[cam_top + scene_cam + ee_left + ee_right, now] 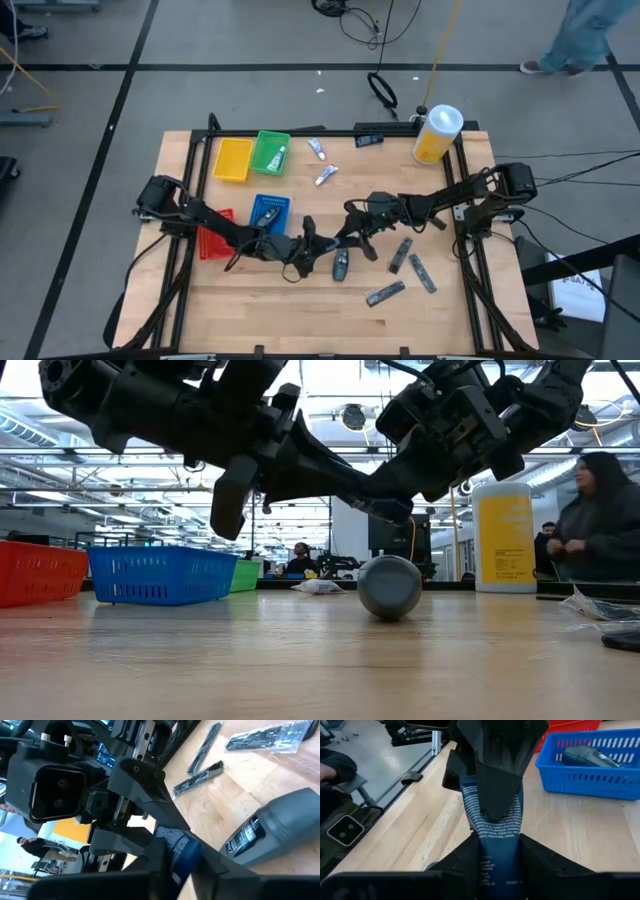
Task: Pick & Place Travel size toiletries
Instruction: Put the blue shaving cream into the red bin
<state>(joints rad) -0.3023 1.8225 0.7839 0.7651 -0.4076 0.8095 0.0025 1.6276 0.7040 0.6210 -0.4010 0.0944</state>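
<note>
Both claws meet over the middle of the counter [300,310], just on the right-arm side of the blue basket [268,212], and between them is a dark blue tube [492,827] covered in fine white print. The right wrist view shows the right claw [496,851] with a finger on each side of the tube's lower end, gripping it, while the left claw [492,780] clamps the far end from the opposite side — so this looks like a hand-over caught mid-way, with both claws closed on the same tube. To do it well, the left claw should open only once the right claw's hold is firm, and then back straight away along the tube's length so it is not twisted or dragged loose; the right arm can then carry it away. A grey bottle [272,837] lies on its side on the counter just beyond the blue basket from the left arm's base, close beneath the claws, so the tube should be kept high enough not to knock it. Other dark flat packets [385,293] lie farther from the blue basket, towards the right arm. The tube's white lettering is too small to read, and the grey bottle's label shows pale characters I cannot make out — no brand is legible.
</note>
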